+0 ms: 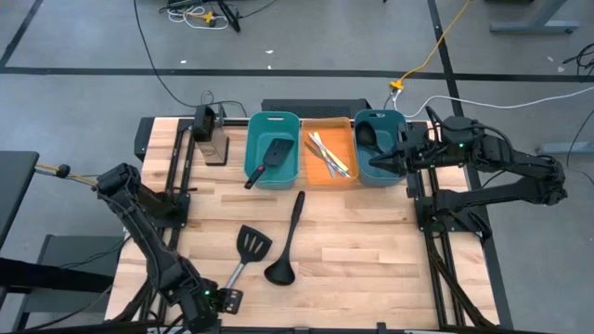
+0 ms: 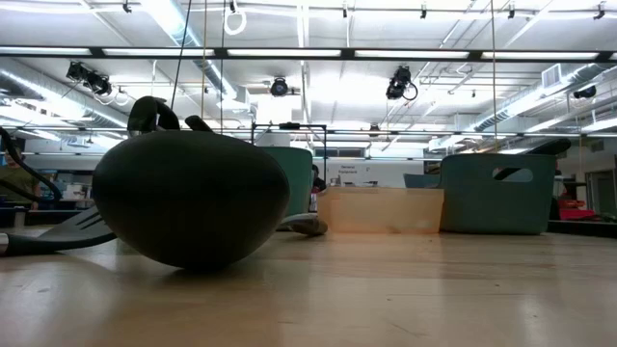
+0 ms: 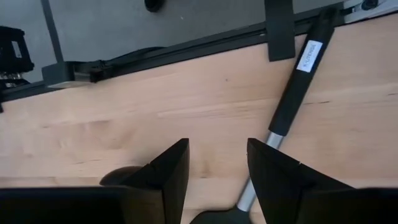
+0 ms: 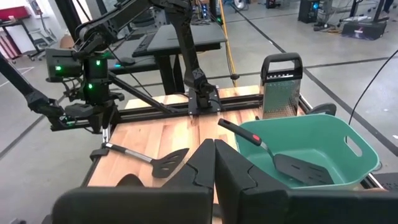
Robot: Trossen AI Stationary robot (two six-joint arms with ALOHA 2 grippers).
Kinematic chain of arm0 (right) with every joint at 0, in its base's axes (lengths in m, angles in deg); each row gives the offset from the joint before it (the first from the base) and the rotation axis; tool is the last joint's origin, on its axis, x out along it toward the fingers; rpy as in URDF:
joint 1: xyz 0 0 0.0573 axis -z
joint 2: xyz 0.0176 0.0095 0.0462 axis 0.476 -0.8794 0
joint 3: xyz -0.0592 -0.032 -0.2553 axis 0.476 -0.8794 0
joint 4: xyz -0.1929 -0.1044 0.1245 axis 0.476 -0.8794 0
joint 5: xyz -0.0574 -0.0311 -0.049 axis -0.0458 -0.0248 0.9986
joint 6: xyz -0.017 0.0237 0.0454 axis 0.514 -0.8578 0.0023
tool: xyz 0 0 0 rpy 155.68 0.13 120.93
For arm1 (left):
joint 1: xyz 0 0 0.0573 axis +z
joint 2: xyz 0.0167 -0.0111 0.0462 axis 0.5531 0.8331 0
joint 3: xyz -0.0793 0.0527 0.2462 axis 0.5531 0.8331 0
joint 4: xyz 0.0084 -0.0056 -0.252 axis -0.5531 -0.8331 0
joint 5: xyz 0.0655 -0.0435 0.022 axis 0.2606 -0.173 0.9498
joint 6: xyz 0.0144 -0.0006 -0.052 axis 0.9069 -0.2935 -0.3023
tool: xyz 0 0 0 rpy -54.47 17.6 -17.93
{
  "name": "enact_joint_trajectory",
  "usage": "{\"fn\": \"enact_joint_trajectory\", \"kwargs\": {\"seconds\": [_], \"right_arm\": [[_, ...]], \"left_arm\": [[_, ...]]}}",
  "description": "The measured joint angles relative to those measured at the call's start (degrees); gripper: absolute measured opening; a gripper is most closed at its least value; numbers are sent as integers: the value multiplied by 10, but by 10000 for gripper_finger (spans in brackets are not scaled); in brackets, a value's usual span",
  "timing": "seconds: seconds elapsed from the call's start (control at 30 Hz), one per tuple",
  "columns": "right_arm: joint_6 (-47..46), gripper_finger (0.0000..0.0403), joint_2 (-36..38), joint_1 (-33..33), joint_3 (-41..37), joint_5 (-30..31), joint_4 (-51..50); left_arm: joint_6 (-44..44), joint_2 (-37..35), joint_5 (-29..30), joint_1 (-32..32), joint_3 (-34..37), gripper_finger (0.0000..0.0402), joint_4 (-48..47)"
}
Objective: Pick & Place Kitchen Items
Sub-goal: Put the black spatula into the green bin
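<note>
A black slotted spatula (image 1: 246, 255) and a black ladle (image 1: 283, 243) lie flat on the wooden table; the ladle's bowl (image 2: 188, 198) looms large in the low view. Another spatula (image 1: 269, 158) leans in the left teal bin, its handle over the rim. Thin sticks (image 1: 329, 153) lie in the orange bin. My left gripper (image 1: 225, 299) is open at the near edge, by the spatula's handle end. In its wrist view the silver shaft (image 3: 249, 194) runs between the open fingers (image 3: 217, 168), and I see no touch. My right gripper (image 1: 385, 160) is shut and empty over the right teal bin (image 1: 379, 172).
Three bins stand in a row at the far edge: teal (image 1: 252, 153), orange (image 1: 327, 178), teal, the last with a dark item (image 1: 371, 134) inside. A metal grater (image 1: 213, 144) stands left of them. Black rails run along the table's left and right edges.
</note>
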Motion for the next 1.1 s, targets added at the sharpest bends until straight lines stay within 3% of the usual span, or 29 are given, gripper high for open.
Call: {"fn": "enact_joint_trajectory", "kwargs": {"seconds": [0.23, 0.53, 0.87, 1.1], "right_arm": [[0, 6, 0, 0, 0, 0, -3], [0, 6, 0, 0, 0, 0, -3], [-4, 6, -1, 0, 0, 1, -3], [-16, 6, -2, 0, 0, 1, -5]], "left_arm": [[-2, 0, -57, 0, 2, 167, 2], [-5, 0, -61, 2, 63, 167, 3], [-46, 0, -60, 3, 106, 167, 104], [-89, 0, -56, 8, 126, 179, 104]]}}
